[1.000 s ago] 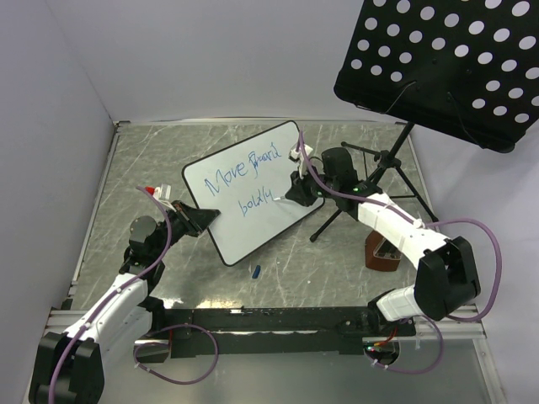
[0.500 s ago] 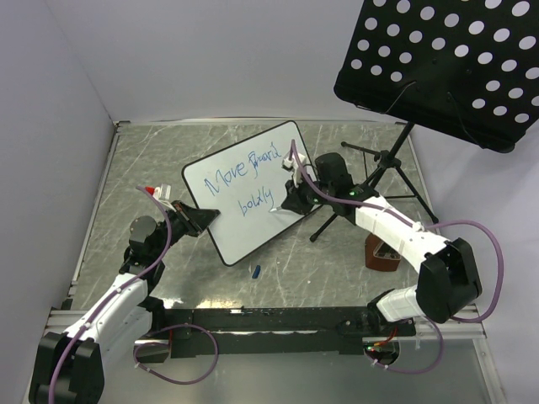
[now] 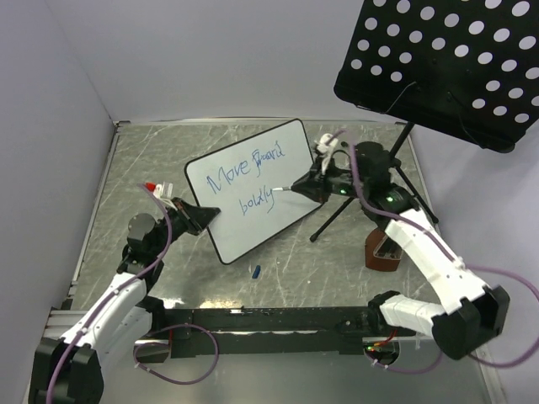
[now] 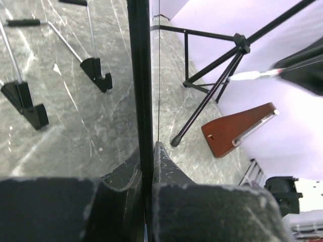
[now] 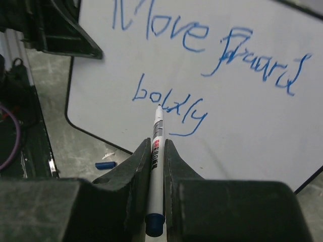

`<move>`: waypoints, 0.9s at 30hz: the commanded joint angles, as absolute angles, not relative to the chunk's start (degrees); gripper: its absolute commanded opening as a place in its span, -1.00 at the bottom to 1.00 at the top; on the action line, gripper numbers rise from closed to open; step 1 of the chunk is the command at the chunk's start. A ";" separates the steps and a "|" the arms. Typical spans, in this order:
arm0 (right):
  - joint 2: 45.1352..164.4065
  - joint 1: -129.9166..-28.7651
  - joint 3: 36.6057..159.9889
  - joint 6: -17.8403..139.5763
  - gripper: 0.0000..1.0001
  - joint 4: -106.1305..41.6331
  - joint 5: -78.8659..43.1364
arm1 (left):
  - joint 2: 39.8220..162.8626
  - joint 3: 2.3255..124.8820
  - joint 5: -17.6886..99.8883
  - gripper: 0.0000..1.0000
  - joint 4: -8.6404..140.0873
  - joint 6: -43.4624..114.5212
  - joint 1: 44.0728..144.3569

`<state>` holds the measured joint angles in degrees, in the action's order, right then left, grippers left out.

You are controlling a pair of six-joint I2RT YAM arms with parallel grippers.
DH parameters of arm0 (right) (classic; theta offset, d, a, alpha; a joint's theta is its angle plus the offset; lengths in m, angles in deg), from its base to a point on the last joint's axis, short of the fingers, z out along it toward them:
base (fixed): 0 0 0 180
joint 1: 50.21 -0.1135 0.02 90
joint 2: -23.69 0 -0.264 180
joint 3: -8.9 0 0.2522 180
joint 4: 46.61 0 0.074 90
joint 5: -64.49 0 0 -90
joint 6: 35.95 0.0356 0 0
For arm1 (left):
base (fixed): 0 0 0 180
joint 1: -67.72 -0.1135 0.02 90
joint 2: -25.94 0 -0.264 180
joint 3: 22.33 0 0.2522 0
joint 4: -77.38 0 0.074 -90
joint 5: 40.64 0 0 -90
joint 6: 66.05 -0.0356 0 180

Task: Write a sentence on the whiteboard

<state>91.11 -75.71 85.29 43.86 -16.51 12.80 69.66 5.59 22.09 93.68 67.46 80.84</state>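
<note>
The whiteboard [image 3: 253, 220] is tilted above the table, and my left gripper [image 3: 202, 217] is shut on its lower left rim. In the left wrist view the black rim [image 4: 140, 75] runs edge-on between my left gripper's [image 4: 146, 156] closed fingers. The sentence [image 3: 246, 175] is in blue, reading "Move forward boldly" on two lines. My right gripper [image 3: 316, 187] is shut on a white marker [image 3: 295, 188] at the board's right side. In the right wrist view the marker [image 5: 158, 132] points at "boldly" [image 5: 169, 108]; whether its tip touches the whiteboard [image 5: 252, 126] I cannot tell.
A black perforated music-stand panel [image 3: 438, 67] hangs over the back right, its tripod legs [image 3: 337, 220] standing right of the board. A brown metronome [image 3: 383, 252] stands beside them. A blue marker cap [image 3: 255, 271] lies on the table in front of the board.
My right arm has risen, lifting the marker higher. The left gripper and the board have barely moved.
</note>
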 commanded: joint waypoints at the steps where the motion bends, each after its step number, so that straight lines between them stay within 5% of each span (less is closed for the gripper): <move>1: 85.57 -72.89 82.88 45.44 -1.00 -19.04 22.65 | 70.40 15.84 20.10 -0.98 93.51 57.19 79.67; 27: 78.45 -67.26 75.05 49.13 -1.00 -24.67 32.59 | 109.42 49.43 3.75 -0.98 101.76 54.35 64.29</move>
<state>78.37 -67.58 75.57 48.73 -21.51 30.72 106.73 44.40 4.98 90.30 55.41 65.54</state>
